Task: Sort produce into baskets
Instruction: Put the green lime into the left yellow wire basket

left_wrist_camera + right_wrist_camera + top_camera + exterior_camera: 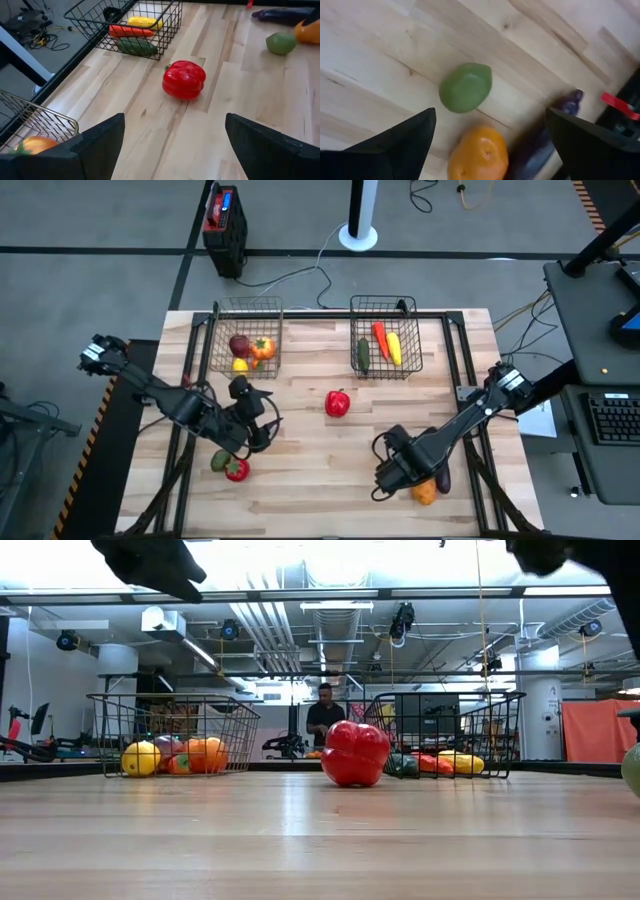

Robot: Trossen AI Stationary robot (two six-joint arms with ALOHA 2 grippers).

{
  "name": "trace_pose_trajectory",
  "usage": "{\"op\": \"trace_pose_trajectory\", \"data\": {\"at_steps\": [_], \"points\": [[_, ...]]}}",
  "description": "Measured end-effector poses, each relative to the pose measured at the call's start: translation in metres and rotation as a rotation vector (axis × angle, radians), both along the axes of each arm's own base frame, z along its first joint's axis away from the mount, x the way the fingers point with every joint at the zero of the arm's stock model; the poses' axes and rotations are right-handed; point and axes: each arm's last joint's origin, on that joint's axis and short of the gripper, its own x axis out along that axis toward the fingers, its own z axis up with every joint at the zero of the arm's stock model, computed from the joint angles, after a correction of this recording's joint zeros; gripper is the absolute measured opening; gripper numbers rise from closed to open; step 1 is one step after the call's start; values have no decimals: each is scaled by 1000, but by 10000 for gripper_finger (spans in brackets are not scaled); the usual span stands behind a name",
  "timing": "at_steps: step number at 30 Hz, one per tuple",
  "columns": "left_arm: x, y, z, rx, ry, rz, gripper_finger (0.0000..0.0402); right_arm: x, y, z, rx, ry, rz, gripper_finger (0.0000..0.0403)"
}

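A: What's the left gripper (262, 423) doing?
B: Hovering released over the tabletop (300, 480), facing the red pepper (338, 403).
A: And the right gripper (392, 472)?
B: Hanging spread above a green fruit (465, 87), orange (478, 153) and eggplant (555, 125); the baskets (246, 340) are holding some of the other produce.

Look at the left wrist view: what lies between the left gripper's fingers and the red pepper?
Nothing: only bare wooden table separates the open left gripper from the red pepper.
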Motion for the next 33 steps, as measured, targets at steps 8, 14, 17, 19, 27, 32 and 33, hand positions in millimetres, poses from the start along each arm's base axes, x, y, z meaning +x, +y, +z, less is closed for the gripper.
{"op": "trace_pose_trajectory", "data": {"at_steps": [8, 14, 17, 19, 27, 32, 33], "points": [[2, -1, -3, 13, 15, -1, 326, 0, -7, -41, 40, -32, -25, 366], [2, -1, -4, 14, 15, -1, 326, -1, -12, -66, 93, -65, -50, 366], [3, -1, -4, 18, 14, 3, 326, -1, -12, -74, 111, -88, -62, 366], [3, -1, -4, 28, 8, 13, 326, -2, -12, -78, 126, -90, -67, 366], [3, -1, -4, 28, 3, 18, 326, -4, -14, -84, 131, -92, -84, 340], [3, -1, -5, 26, 3, 20, 326, -3, -13, -82, 135, -97, -84, 283], [3, -1, -5, 26, 2, 20, 326, -2, -13, -82, 135, -98, -84, 270]]}}
